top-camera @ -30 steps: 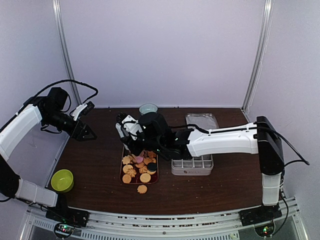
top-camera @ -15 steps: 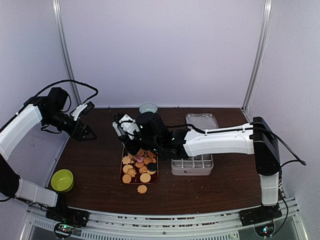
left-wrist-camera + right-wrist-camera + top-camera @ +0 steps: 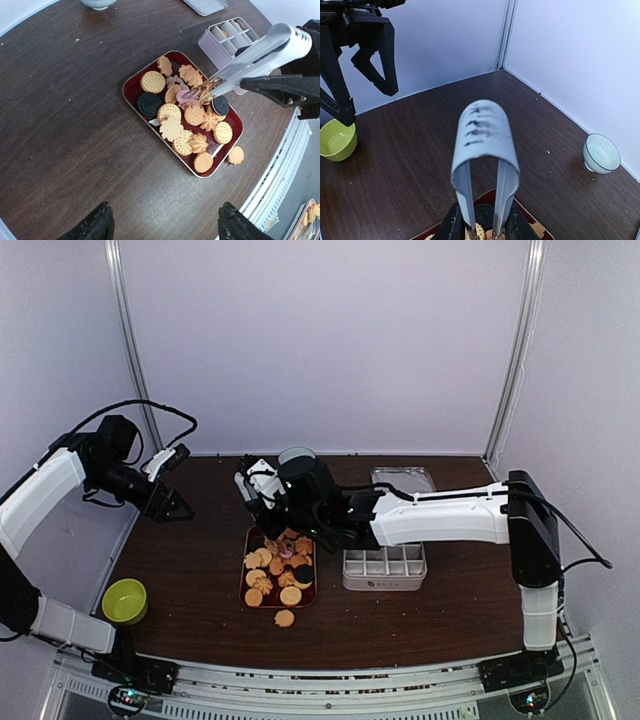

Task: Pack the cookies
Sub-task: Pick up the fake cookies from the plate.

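The cookies (image 3: 185, 120) lie piled in a red tray (image 3: 141, 71) near the middle of the table (image 3: 190, 570), and one cookie (image 3: 236, 155) sits on the wood just beside the tray's near end. The right end effector (image 3: 482, 227) is clamped on metal tongs (image 3: 260, 55), one finger against each blade. The tong tips are down among the cookies by a pink one; I cannot tell whether they pinch any. The left end effector (image 3: 165, 230) hangs above the table's left side, spread wide and holding nothing. A white box of compartments (image 3: 385, 568) stands just right of the tray, and a green bowl (image 3: 124, 600) sits at the near left.
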Available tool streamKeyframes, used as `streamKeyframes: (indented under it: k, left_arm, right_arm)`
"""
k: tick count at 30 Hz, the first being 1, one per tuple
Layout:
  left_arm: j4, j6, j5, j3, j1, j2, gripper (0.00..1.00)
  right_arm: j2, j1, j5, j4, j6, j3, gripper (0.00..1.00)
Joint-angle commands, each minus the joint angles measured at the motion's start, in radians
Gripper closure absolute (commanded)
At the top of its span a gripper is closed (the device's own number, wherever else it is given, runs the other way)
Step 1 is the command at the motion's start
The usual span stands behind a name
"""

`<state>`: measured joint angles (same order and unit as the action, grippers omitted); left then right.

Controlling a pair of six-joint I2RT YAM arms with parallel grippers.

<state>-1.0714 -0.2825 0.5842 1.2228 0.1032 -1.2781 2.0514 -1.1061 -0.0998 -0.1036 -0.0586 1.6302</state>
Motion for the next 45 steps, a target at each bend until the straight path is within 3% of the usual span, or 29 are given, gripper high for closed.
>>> streamKeyframes:
  k: [1, 18, 24, 37, 45]
  left_arm:
    - [0.007, 0.010, 0.020, -0.002, -0.007, -0.008, 0.26]
    - [0.008, 0.025, 0.026, 0.014, -0.008, -0.012, 0.26]
    - [0.007, 0.025, 0.029, 0.023, -0.007, -0.011, 0.26]
    - [-0.006, 0.014, 0.030, 0.033, -0.008, -0.024, 0.26]
    - [-0.007, 0.019, 0.035, 0.040, -0.008, -0.031, 0.26]
  right_arm:
    - [-0.070, 0.022, -0.056, -0.025, -0.025, 0.011, 0.99]
    - [-0.101, 0.047, -0.037, -0.027, 0.006, -0.015, 1.00]
    - [-0.183, 0.064, -0.043, -0.035, 0.014, -0.056, 1.00]
    - [-0.517, 0.192, -0.029, -0.085, 0.074, -0.387, 1.00]
    - [-0.578, 0.229, -0.037, -0.122, 0.113, -0.519, 1.00]
